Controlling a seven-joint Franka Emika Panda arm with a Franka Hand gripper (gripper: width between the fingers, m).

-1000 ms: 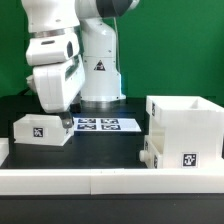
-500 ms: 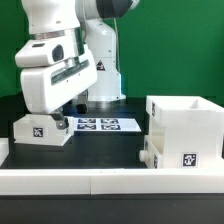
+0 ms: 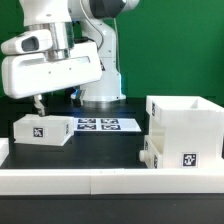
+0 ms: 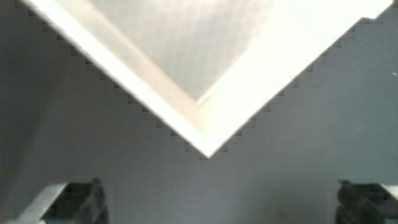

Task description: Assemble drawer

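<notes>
One low white plastic tray (image 3: 42,130) sits at the exterior view's left, under the empty gripper (image 4: 217,203), jaws spread apart

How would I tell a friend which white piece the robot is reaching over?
Find the white robot arm; straight beneath it, on the black table at the exterior view's left, lies a low white tray. Unlike the other tray, tucked against the tall shell on that view's right, it lies alone beside the marker board.
</notes>
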